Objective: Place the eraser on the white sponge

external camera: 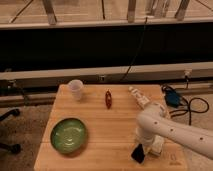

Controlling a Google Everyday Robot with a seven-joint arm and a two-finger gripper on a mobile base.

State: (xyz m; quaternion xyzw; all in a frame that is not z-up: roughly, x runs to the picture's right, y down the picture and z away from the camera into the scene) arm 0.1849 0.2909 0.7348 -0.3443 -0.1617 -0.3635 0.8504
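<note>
The eraser [138,154] is a black block standing tilted on edge near the table's front right. My gripper [140,146] is at the end of the white arm [170,131] that reaches in from the right. It is directly above the eraser and shut on it. The white sponge [159,146] is a pale pad just right of the eraser, partly hidden under the arm. The eraser's right edge is close beside the sponge's left edge; I cannot tell whether they touch.
On the wooden table [105,127] are a green bowl [68,135] at the front left, a white cup [75,89] at the back left, a slim dark red object [108,98] at the back middle and a white tube-like object [139,97]. A blue device [171,96] and cables lie off the right edge.
</note>
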